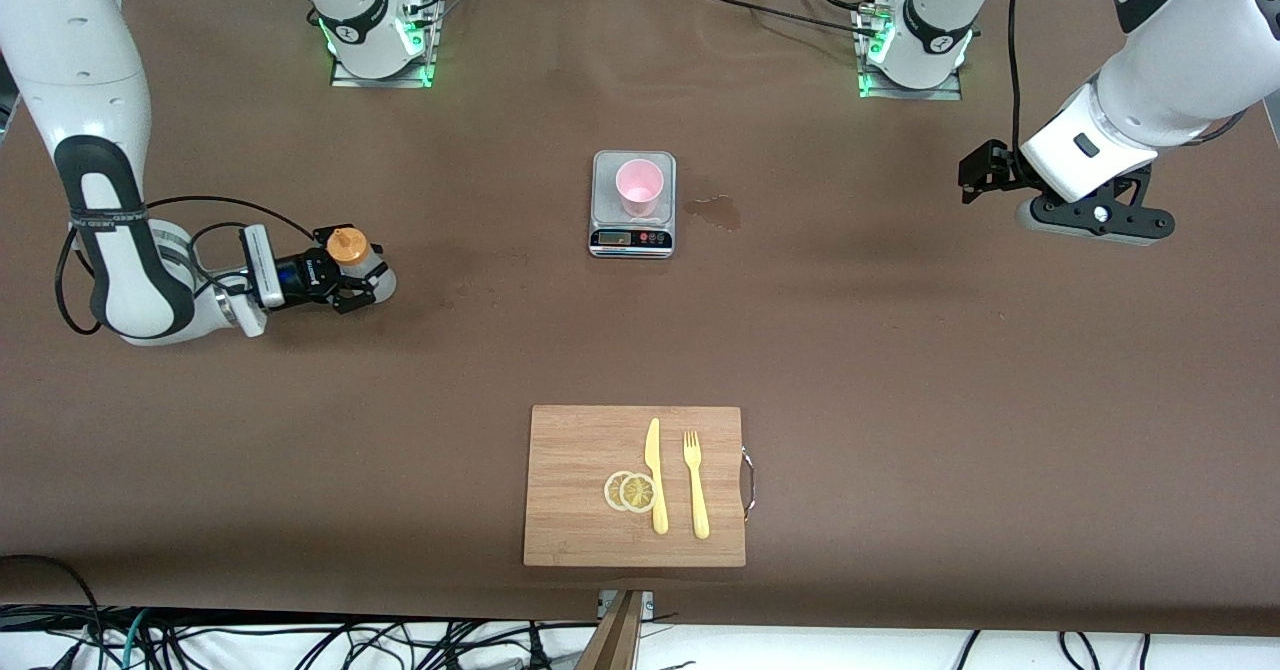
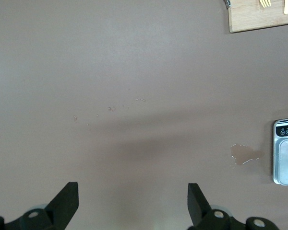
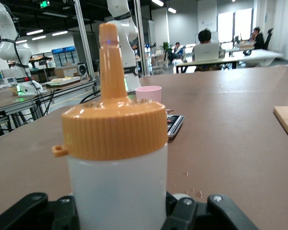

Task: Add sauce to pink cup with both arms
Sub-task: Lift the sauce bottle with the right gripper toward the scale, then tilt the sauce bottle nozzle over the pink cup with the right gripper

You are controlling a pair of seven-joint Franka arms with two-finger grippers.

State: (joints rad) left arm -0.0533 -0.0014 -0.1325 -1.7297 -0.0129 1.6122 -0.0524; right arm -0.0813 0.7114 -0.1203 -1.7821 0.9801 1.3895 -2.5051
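- Orange-capped sauce bottle [image 1: 352, 255] upright, gripped in right hand [image 1: 345, 275] at right arm's end of counter [image 1: 900, 350].
- Pink cup [image 1: 639, 186] on kitchen scale [image 1: 633, 239], mid-counter.
- Left hand [image 2: 133, 203] spread wide over bare counter, waiting.

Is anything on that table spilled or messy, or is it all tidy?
One thing stands out: a wet-looking stain on the brown table, beside the scale that carries the pink cup, toward the left arm's end. It looks like spilled liquid. A few small droplets also dot the table.

2 white arms [image 1: 90, 70], dark grey joints, black cables, black pincers.
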